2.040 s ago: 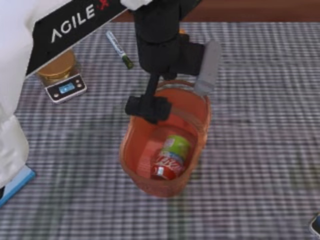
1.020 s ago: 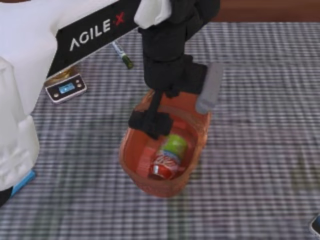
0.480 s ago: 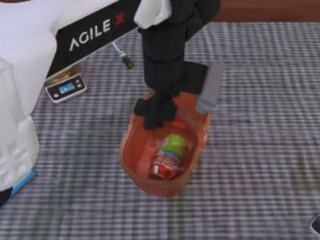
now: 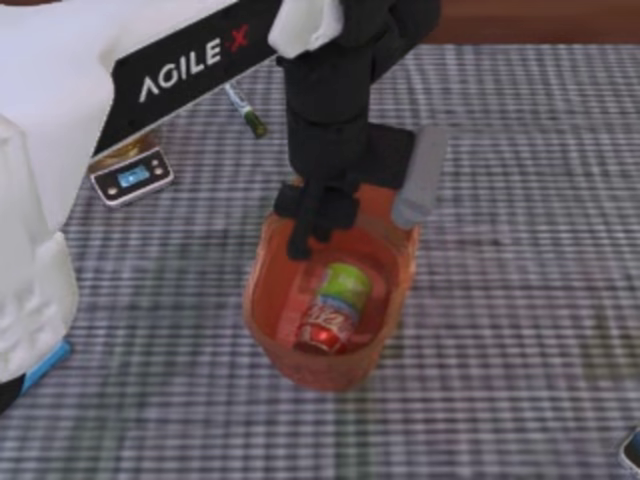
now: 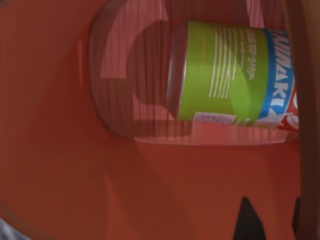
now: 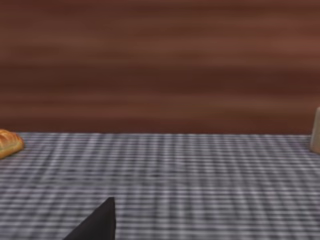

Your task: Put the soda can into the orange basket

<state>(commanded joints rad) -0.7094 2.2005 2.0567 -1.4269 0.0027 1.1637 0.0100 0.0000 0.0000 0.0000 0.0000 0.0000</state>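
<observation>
Even, soft light covers the checked tablecloth (image 4: pixel 520 300), whose weave shimmers in moiré bands, the left arm (image 4: pixel 330 110) drops a faint shadow leftward, and inside the orange basket (image 5: pixel 60 150) the soda can (image 5: pixel 225 75) casts a dim shadow.

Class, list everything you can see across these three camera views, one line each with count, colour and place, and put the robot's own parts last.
soda can: one, red and lime-green, lying on its side inside the basket.
orange basket: one, orange-red, middle of the table.
scale: one, grey with a blue display, upper left of the table.
marker: one, white with a dark cap, right of the scale.
bread: one, golden, at the edge of the right wrist view.
tablecloth: one, grey checked, covering the table.
left end effector: one, black, over the basket's far end, apart from the can.
right end effector: only a dark tip shows.
</observation>
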